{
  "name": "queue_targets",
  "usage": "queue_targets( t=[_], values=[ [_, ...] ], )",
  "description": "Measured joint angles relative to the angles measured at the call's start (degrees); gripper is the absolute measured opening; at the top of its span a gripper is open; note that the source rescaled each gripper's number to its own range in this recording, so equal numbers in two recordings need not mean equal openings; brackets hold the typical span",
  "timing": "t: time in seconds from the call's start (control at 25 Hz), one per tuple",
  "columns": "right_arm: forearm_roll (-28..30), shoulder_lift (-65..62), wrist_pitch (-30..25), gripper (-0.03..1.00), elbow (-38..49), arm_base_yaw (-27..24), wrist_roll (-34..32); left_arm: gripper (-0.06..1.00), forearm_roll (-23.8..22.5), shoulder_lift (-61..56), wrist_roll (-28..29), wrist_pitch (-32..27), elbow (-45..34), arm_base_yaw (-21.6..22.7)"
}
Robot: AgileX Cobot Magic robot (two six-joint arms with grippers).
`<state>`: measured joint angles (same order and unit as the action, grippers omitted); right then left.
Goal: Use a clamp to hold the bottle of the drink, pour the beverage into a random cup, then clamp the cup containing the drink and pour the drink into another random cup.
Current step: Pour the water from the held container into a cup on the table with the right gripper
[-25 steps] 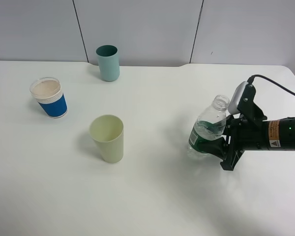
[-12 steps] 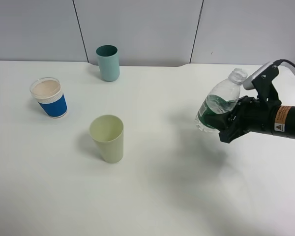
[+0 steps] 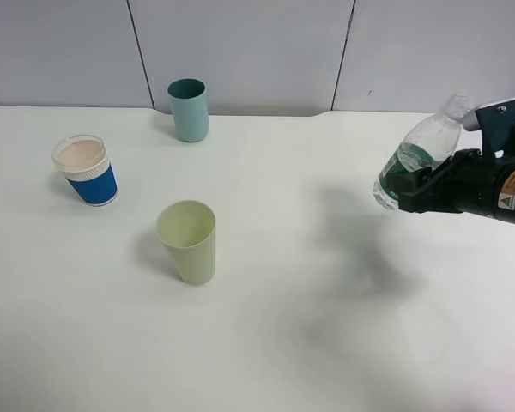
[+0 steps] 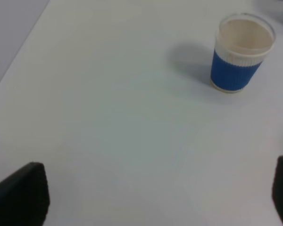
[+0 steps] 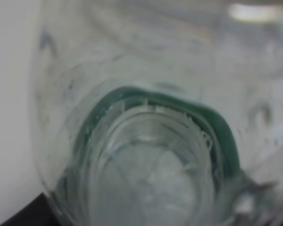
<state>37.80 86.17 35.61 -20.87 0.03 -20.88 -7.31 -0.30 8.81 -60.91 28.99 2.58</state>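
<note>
Overhead and right wrist: right gripper (image 3: 409, 190) clamping tilted bottle (image 3: 427, 139).

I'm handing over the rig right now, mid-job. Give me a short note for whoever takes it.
Right pincer: shut on the drink bottle, held tilted above the table at right, far from the cups.
Left pincer: open, empty, looking at the blue paper cup.
Yellow-green tumbler stands mid-table, teal cup at the back.
Done: bottle gripped.
To do: pour into a cup, then clamp that cup and pour into another.

Green-banded clear bottle (image 3: 412, 159); blue (image 3: 87, 172), teal (image 3: 190, 109), pale yellow-green cups (image 3: 189, 241).
</note>
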Motion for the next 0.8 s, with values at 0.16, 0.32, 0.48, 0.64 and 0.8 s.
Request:
queue_targets(
  t=[0.16,0.32,0.48,0.64,0.8],
  values=[
    [-10.3,-1.0,-2.6,0.00,0.0,0.0,0.0,0.87,0.0,0.0,0.0,0.0,0.0,0.0],
    [-23.5,-1.3,-4.1,0.00,0.0,0.0,0.3,0.87,0.0,0.0,0.0,0.0,0.0,0.0],
    [-28.3,-1.3,-4.8,0.00,-0.1,0.0,4.7,0.87,0.0,0.0,0.0,0.0,0.0,0.0],
    [-24.0,-1.2,-11.7,0.00,-4.2,0.2,5.4,0.87,0.0,0.0,0.0,0.0,0.0,0.0],
    [-15.9,-1.1,-19.0,0.00,-10.1,2.2,1.2,0.87,0.0,0.0,0.0,0.0,0.0,0.0]
  ],
)
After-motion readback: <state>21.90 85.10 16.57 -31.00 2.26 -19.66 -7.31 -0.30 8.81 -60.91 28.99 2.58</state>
